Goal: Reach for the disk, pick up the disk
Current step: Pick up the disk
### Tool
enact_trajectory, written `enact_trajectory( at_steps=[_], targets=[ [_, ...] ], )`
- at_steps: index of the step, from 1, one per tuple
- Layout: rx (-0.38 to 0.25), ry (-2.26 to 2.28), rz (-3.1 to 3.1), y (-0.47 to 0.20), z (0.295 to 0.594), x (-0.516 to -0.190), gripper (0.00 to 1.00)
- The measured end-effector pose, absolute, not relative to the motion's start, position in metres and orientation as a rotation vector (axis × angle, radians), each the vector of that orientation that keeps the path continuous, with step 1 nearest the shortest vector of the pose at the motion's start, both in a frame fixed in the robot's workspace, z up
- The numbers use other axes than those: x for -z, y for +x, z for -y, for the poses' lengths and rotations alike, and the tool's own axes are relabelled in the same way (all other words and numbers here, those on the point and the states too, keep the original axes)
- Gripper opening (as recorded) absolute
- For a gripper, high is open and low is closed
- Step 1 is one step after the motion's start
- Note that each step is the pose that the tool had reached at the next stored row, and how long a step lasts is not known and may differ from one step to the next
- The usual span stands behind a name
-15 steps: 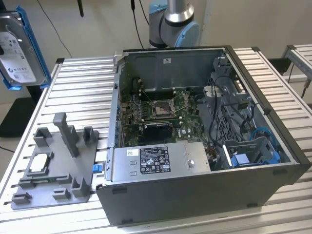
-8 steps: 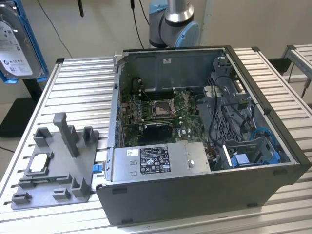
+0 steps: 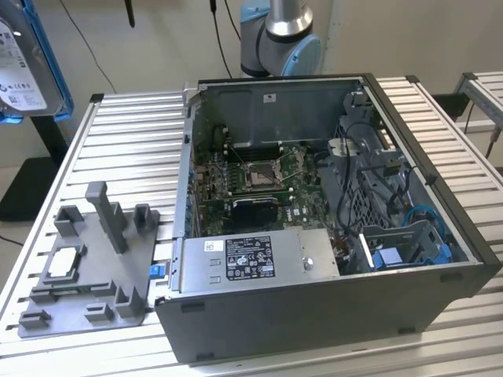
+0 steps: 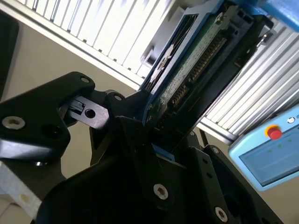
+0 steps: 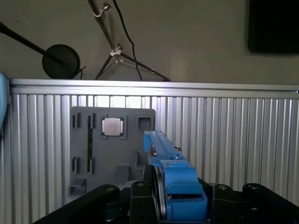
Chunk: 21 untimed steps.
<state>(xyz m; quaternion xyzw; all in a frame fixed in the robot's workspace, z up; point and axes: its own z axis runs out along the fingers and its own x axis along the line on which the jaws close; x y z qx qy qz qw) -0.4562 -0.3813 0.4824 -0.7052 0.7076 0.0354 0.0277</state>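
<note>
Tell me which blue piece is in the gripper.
The frame on the disk, clamped in the gripper; the blue bay parts sit inside the computer case.

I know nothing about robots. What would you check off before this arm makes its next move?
1. Grip: the end effector is shut on the disk, clamped in both wrist views: ok.
2. Height: the disk hangs clear above the table: ok.
3. Firmness of that grip: cannot tell.
4. Surroundings: the chip sits in its pocket on the grey tray: ok.
5. Access: the computer case lies with its side open: ok.
</note>
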Motion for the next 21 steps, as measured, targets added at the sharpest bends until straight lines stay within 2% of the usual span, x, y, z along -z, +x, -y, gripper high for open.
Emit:
enact_trajectory(
  at_steps=[21],
  targets=[
    [-0.109,-2.177,-2.185,-0.444,0.381,-0.486,0.0]
  ],
)
